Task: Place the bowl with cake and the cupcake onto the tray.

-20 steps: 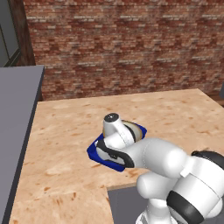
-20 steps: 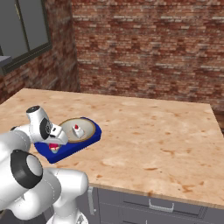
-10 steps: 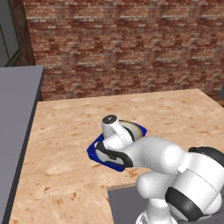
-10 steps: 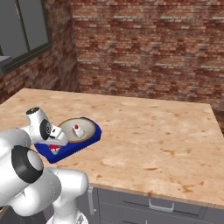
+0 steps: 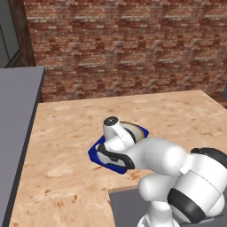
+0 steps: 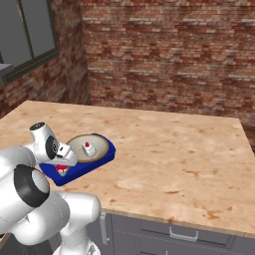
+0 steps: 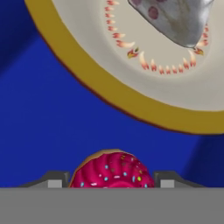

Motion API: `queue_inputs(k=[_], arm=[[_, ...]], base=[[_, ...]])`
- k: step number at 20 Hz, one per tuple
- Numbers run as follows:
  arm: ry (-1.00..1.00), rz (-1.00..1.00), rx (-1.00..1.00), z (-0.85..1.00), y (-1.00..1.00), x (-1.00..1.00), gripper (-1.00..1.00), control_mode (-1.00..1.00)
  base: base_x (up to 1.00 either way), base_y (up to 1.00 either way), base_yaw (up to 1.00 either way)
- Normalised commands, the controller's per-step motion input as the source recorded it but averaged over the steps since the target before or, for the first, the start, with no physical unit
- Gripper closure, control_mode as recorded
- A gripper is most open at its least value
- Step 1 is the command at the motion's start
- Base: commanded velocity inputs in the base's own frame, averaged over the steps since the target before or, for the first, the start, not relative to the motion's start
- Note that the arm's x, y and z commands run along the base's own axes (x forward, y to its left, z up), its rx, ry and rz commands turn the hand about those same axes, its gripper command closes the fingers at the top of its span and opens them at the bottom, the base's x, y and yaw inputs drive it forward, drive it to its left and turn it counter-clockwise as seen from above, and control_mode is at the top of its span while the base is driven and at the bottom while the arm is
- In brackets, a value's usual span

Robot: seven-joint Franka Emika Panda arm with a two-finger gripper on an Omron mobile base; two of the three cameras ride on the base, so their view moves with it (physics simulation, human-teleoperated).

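The deep-blue tray lies on the wooden counter, and the bowl with cake sits on its far half, the white slice inside. In the hand view the bowl's brownish rim curves across the blue tray floor. The cupcake, pink with sprinkles, is right between my fingertips, which press against its two sides. My gripper is shut on it, low over the tray's near half. From the right, the cupcake shows red under my hand. From the left, my hand hides much of the tray.
The wooden counter stretches wide to the right of the tray. A brick wall stands behind it. A tall grey unit borders the counter's left side. The counter's front edge runs above the drawers.
Almost nothing differs. My hand has shifted very slightly over the tray, with the cupcake still between the fingers.
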Motion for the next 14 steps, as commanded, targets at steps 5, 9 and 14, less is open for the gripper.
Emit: queue_inputs(k=[5, 9, 14], arm=[[0.00, 0.00, 0.00, -0.07, 0.00, 0.00, 1.00, -1.00], [0.00, 0.00, 0.00, 0.00, 0.00, 0.00, 1.00, -1.00], [0.00, 0.00, 0.00, 0.00, 0.00, 0.00, -1.00, -1.00]], base=[[0.00, 0.00, 0.00], [0.00, 0.00, 0.00], [0.00, 0.00, 0.00]])
